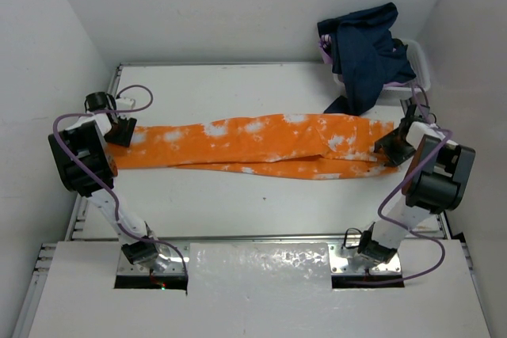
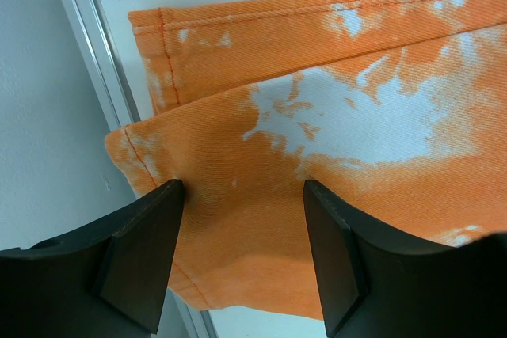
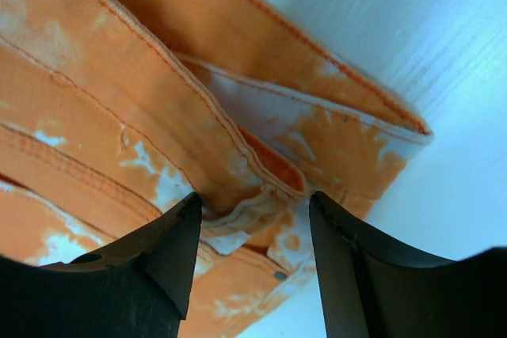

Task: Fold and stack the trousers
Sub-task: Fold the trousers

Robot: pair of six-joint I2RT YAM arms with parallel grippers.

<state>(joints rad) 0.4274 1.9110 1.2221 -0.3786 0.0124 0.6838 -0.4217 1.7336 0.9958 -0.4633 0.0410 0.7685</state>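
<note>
The trousers are lying stretched out flat on the table. The left gripper is holding its jaws apart, with the leg hems lying between and just beyond its fingertips. The right gripper is also holding its jaws apart, with the doubled waistband lying between them.

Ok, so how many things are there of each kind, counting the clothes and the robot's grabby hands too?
Orange trousers: 1
Dark blue heap of clothes: 1 (how many pieces are in it cannot be told)
White basket: 1
Grippers: 2, the left gripper and the right gripper
Total: 5
</note>
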